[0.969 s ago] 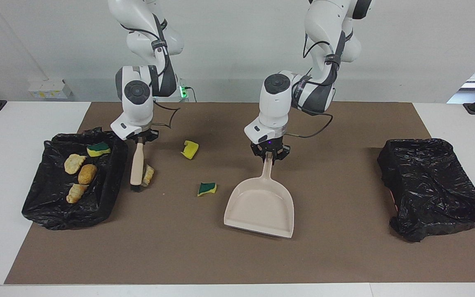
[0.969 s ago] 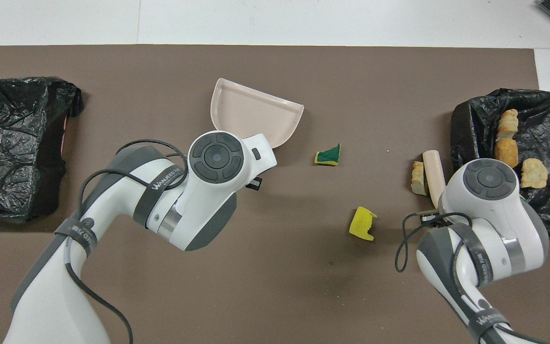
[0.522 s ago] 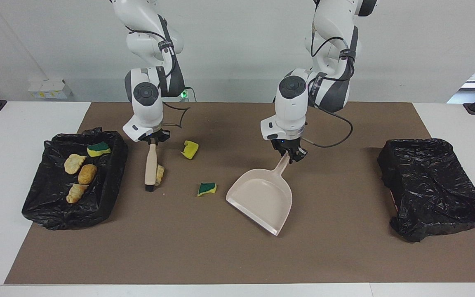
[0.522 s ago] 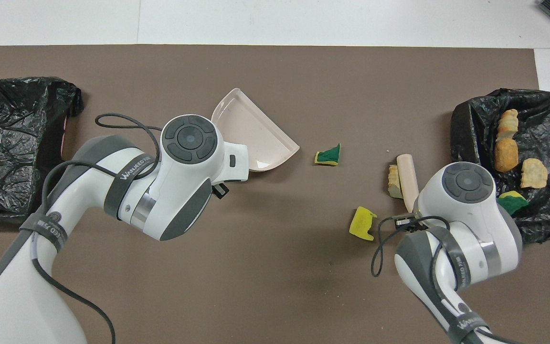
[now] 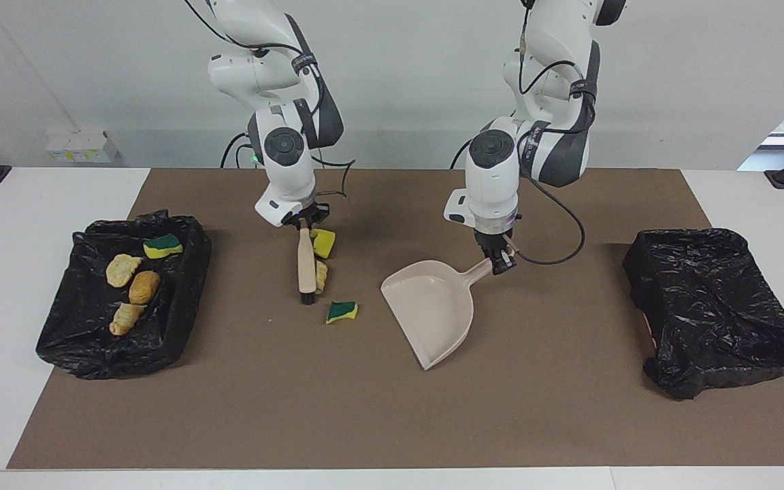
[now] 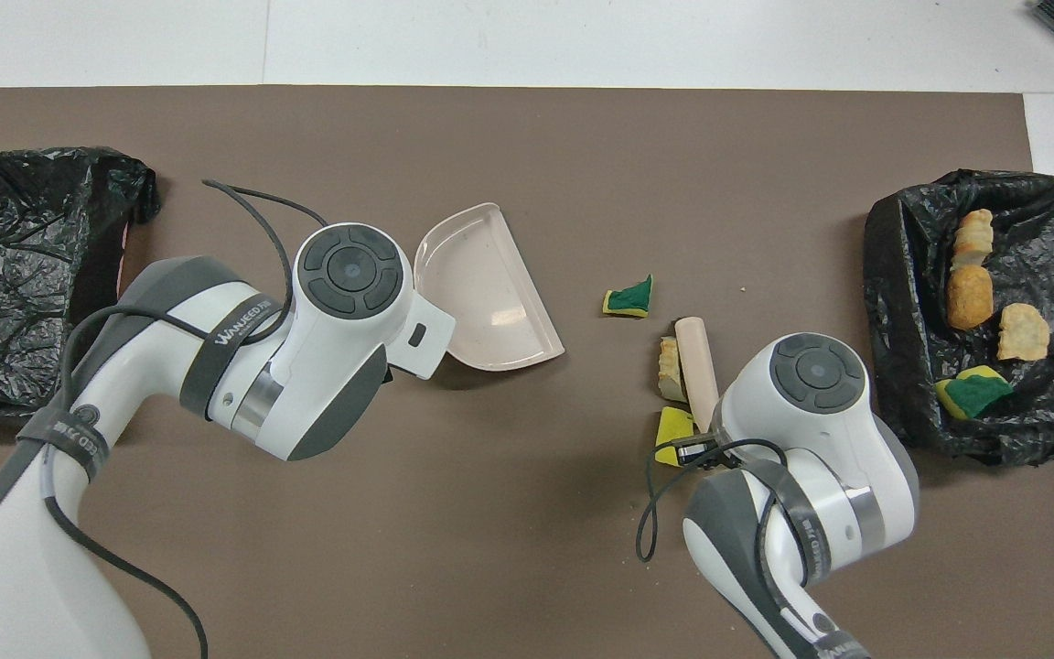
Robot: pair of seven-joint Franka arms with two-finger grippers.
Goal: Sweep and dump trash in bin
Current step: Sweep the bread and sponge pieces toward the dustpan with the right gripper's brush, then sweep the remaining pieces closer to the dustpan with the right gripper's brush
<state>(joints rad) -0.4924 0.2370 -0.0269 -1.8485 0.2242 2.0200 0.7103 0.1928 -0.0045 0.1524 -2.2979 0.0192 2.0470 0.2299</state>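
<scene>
My right gripper point(image 5: 303, 224) is shut on the handle of the beige brush point(image 5: 306, 265), which stands bristles-down on the brown mat. Two scraps of trash touch the brush: a tan bread chunk point(image 5: 321, 275) and a yellow sponge bit point(image 5: 324, 242). A green-faced sponge bit point(image 5: 341, 312) lies apart, between brush and dustpan. My left gripper point(image 5: 499, 260) is shut on the handle of the beige dustpan point(image 5: 433, 309), whose mouth is turned toward the scraps. The black-lined bin point(image 5: 86, 344) at the right arm's end holds several scraps point(image 6: 971, 297).
A second black-lined bin point(image 5: 712, 306) sits at the left arm's end of the mat. The brown mat point(image 5: 365, 422) stretches bare from the dustpan to the table edge farthest from the robots. White table shows around the mat.
The right gripper dragged the brush away from the bin toward the dustpan, pushing the bread chunk and meeting the yellow sponge. The left gripper swung the dustpan's mouth round toward the scraps.
</scene>
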